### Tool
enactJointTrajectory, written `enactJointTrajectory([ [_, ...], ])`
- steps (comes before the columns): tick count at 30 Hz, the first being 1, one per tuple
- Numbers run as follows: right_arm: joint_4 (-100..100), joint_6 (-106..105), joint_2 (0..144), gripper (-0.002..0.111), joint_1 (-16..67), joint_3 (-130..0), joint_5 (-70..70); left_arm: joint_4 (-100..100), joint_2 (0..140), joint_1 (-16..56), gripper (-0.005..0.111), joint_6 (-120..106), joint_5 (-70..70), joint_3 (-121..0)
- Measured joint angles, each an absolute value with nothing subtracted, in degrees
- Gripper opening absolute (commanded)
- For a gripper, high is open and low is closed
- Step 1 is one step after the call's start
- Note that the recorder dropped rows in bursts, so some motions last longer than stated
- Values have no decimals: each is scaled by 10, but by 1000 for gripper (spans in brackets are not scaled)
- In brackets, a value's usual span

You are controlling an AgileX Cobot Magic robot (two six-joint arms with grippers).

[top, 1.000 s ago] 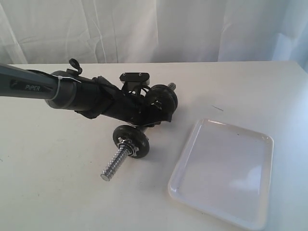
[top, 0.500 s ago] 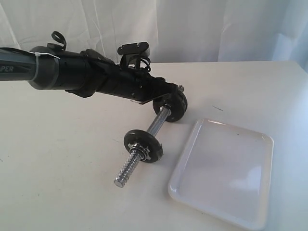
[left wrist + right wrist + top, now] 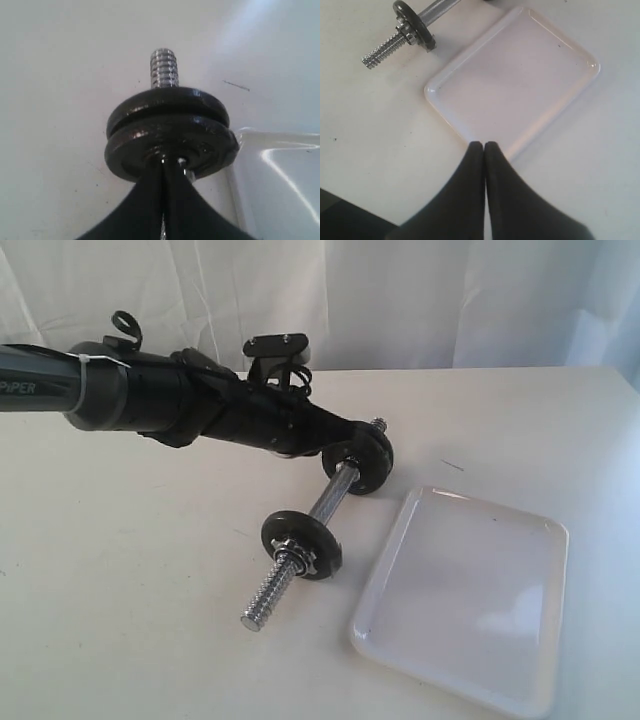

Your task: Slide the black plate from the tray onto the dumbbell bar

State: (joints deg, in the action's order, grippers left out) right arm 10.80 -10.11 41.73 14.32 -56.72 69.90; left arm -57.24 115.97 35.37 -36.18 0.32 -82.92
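The dumbbell bar [image 3: 330, 498] lies slantwise on the table beside the tray [image 3: 460, 590], which holds nothing. Its near end carries one black disc [image 3: 300, 543] with a silver nut. Two black discs [image 3: 167, 107] sit side by side on the far end, with the threaded tip sticking out past them. Which of the two is the black plate, I cannot tell. My left gripper [image 3: 170, 162] is shut above the bar just inside those discs [image 3: 365, 462]. My right gripper [image 3: 484, 144] hangs shut and empty over the tray's rim [image 3: 470, 135].
White table with a curtain behind it. The tray's corner [image 3: 245, 135] lies close to the far discs. The bar's near threaded end [image 3: 380, 52] points away from the tray. The left arm [image 3: 150, 400] stretches across the table's left half.
The left gripper has risen. The dumbbell bar has shifted right, and its middle now shows.
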Motion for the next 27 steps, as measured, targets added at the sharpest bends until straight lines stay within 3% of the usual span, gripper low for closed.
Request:
enactJointTrajectory([
  [27, 106, -102, 417, 0, 143, -567, 701, -537, 1176, 341, 0, -361, 24, -829],
])
